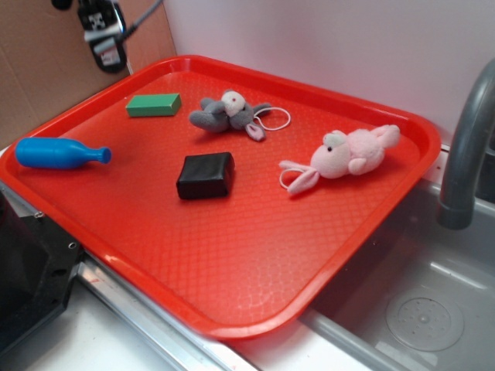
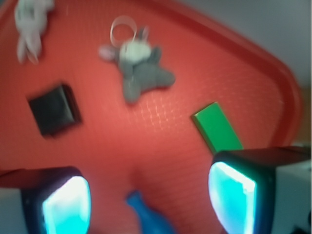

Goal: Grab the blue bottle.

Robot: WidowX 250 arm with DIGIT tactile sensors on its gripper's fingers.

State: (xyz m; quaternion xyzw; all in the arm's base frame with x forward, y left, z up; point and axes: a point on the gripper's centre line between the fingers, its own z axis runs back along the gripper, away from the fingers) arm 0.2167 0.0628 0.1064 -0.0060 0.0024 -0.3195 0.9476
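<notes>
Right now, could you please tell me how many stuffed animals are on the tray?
2: the grey plush lies near the tray's back edge, the pink plush toward its right side. None seems hidden.

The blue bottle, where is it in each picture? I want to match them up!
Exterior view: the blue bottle lies on its side at the left edge of the red tray, neck pointing right.
Wrist view: only its narrow end shows, at the bottom middle, between the open gripper fingers.
Shared landmark: the green block, near the bottle in both views.
</notes>
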